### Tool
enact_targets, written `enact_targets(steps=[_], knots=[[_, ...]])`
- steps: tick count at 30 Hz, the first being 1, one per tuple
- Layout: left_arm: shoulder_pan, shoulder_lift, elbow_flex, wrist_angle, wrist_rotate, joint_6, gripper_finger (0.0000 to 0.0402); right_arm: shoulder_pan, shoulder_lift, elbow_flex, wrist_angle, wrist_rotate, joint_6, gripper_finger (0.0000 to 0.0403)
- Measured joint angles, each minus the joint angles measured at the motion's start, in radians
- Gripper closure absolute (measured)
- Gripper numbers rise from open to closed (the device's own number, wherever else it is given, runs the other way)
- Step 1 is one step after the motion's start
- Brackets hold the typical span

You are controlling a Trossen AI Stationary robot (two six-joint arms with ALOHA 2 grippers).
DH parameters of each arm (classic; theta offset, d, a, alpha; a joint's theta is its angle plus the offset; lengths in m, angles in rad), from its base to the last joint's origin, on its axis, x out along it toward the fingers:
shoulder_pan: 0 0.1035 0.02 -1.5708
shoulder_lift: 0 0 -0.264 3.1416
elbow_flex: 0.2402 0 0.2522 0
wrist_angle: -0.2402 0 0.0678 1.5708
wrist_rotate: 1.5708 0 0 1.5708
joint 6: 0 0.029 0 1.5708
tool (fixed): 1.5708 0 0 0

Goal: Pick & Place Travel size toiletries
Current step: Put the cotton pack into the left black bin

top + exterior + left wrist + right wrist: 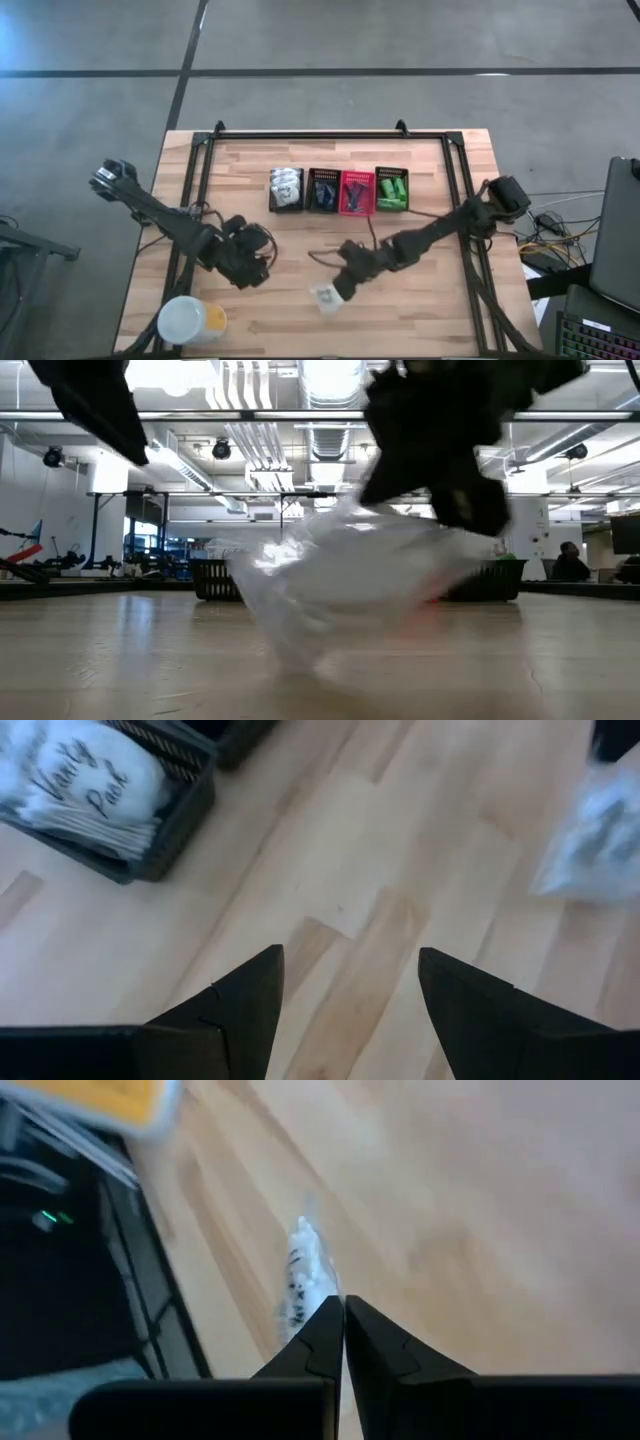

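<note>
Here, at the left of the wooden table (pixel 420 300), the yellow container with a white lid (pixel 190 322) stands near the front edge. Just beside it, further in, the left gripper (pixel 252 268) moves above bare wood, and its fingers (pixel 245 1000) stand apart with nothing between them. In the middle, the right gripper (pixel 342 285) is closed on the edge of a white crinkly packet (pixel 324 297), which hangs from the fingertips close over the table front. At the back, four small baskets sit in a row: a black one with white packets (pixel 286 189), a black one with dark items (pixel 323 190), a red one (pixel 357 192) and a black one with green bottles (pixel 391 188). The packet looks very light and soft, so it probably bends and swings when carried. A pinch on the sealed rim seems the safest hold, because the smooth film may slip if the fingers take the loose middle.
</note>
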Motion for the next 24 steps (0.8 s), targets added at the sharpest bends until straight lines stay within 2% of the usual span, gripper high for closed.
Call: enact_targets(steps=[8, 12, 19, 24], knots=[[-0.001, -0.118, -0.052, 0.058, -0.008, 0.005, 0.0165, -0.103, -0.022, 0.132, -0.079, -0.004, -0.189, 0.0394], [-0.001, -0.155, -0.109, 0.201, -0.006, 0.097, 0.0165, -0.127, -0.023, 0.227, -0.128, -0.005, -0.3, 0.0394], [0.035, -0.235, -0.181, 0.517, -0.004, 0.277, 0.0163, -0.144, -0.024, 0.384, -0.368, -0.012, -0.426, 0.0394], [0.072, -0.218, -0.181, 0.586, 0.015, 0.397, 0.0163, -0.146, -0.024, 0.426, -0.396, -0.012, -0.44, 0.0394]])
